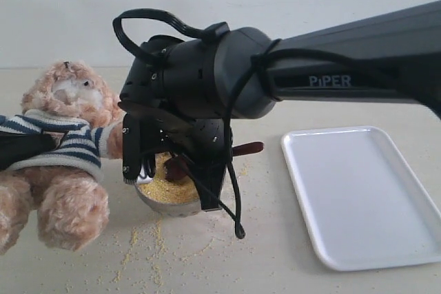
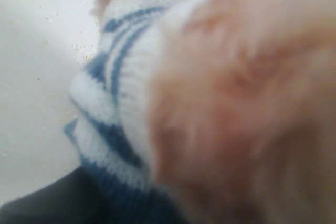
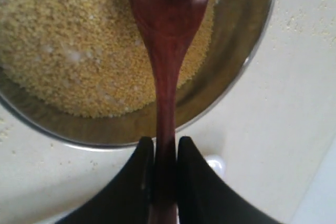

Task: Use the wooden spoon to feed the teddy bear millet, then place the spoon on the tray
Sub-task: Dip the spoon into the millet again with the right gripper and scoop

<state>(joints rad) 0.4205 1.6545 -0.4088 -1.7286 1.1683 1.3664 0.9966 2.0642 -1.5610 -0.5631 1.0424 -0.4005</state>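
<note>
wooden spoon [image 3: 168, 51] pinched by handle in right gripper [image 3: 165, 144], jaws tight on it. spoon bowl sticks out ahead of fingertips, just above millet [image 3: 68, 51] in steel bowl [image 3: 236, 82]. looks like scoop step to me, feeding not done yet. teddy bear [image 1: 69, 101] close on one side of that gripper, tray [image 1: 365, 197] off on other side. left gripper [image 1: 24, 148] up against bear's striped shirt, can't tell if clamped. next move: lower spoon into millet to scoop, go slow or grains spill.
</note>
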